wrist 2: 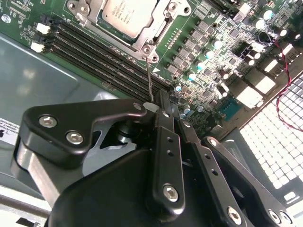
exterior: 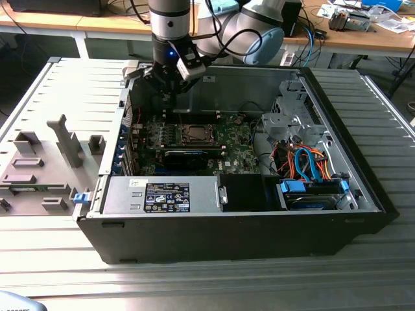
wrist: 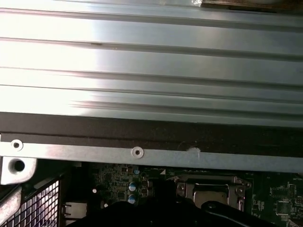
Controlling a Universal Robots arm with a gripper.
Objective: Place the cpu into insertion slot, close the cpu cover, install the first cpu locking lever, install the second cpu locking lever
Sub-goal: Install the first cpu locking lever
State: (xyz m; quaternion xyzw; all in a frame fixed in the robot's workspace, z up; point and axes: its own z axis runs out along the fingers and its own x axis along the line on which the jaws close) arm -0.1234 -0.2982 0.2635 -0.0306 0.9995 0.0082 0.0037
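The cpu (wrist 2: 127, 15) is seated in the insertion slot (exterior: 192, 134) with the cpu cover (wrist 2: 154, 35) down around it. The claw (wrist 2: 158, 108) has its fingers pressed together on a thin wire locking lever (wrist 2: 149, 80), whose long axis runs from the claw straight to the cover's near corner. The lever's far end is hard to make out; the claw's body hides the pinch point.

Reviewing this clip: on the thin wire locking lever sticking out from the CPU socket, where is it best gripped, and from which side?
Probably at its free end. In the second wrist view the locking lever is a thin wire rod running from the cpu cover corner out over the memory slots, ending by the gripper. That tip stands clear of the board; coming from above, fingers either side of the rod, looks safest.
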